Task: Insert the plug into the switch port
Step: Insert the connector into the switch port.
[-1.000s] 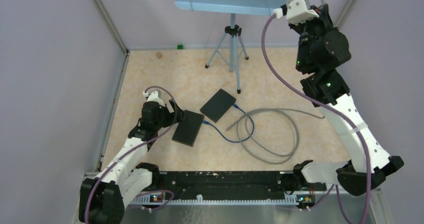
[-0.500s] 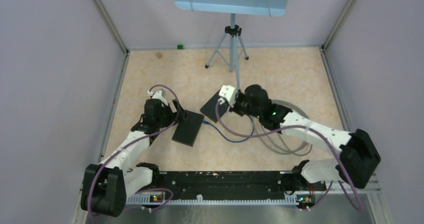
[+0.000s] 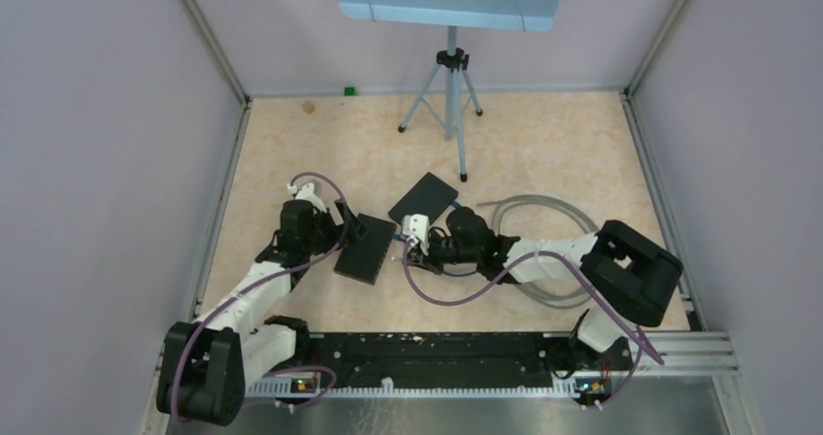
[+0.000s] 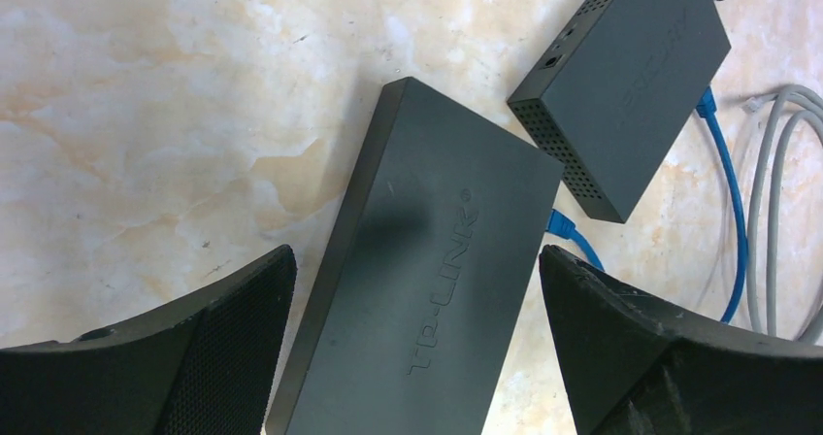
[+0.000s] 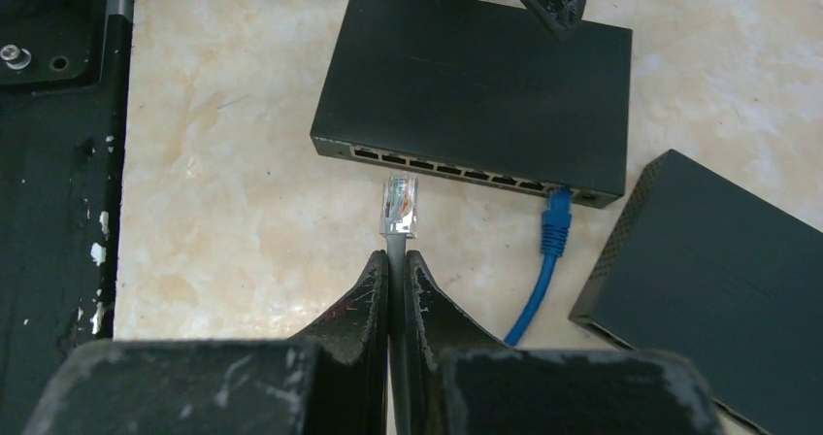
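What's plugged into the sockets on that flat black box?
Only a blue cable, near one end of the switch. The other sockets look empty, though their depths are dark. The right gripper holds a clear plug just outside.

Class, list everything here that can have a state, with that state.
Black rectangular TP-Link network switch: lying flat, one port taken.
Blue network cable: plugged into switch.
Clear plastic plug: unplugged, just short of ports.
Grey cable: pinched behind plug.
Left gripper: open, jaws astride switch.
Right gripper: shut on grey cable.
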Robot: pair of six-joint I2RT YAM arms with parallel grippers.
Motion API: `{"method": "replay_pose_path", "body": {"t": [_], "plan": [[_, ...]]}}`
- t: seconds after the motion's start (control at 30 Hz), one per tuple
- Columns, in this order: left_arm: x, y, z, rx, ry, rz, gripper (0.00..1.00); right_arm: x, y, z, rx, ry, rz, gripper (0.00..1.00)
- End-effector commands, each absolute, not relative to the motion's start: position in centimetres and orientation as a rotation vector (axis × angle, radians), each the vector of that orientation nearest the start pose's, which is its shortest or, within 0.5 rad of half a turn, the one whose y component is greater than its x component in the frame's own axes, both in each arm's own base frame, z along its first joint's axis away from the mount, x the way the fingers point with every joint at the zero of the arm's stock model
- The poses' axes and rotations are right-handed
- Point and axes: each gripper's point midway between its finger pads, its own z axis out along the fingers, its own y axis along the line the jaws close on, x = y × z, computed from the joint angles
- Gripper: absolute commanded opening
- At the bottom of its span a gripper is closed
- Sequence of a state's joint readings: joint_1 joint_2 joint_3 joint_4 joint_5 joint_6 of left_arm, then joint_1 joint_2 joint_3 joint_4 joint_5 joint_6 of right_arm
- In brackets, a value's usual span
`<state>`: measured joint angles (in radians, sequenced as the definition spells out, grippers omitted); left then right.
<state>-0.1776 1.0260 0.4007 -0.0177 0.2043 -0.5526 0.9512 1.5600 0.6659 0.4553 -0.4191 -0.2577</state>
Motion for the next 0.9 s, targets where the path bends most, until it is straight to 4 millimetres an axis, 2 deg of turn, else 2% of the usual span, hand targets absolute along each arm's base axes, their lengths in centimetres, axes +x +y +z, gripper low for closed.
{"method": "replay_pose_path", "body": {"t": [0.0, 0.23, 0.63, 0.87], "plan": [[27.7, -10.4, 7.0, -0.333, 2.197, -0.628, 0.99, 18.8, 40.2, 10.4, -1.348, 1.418, 0.927, 0.0], [27.5, -11.7, 6.7, -0.265, 2.177, -0.712, 0.95, 19.7, 40.4, 8.3, -1.25, 1.454, 0.898, 0.0], [27.6, -11.9, 5.9, -0.187, 2.2, -0.7, 0.9, 20.8, 40.4, 4.5, -1.207, 1.568, 0.844, 0.0], [27.0, -12.8, 5.2, -0.179, 2.258, -0.767, 0.85, 21.0, 40.8, 3.5, -1.196, 1.586, 0.854, 0.0]]}}
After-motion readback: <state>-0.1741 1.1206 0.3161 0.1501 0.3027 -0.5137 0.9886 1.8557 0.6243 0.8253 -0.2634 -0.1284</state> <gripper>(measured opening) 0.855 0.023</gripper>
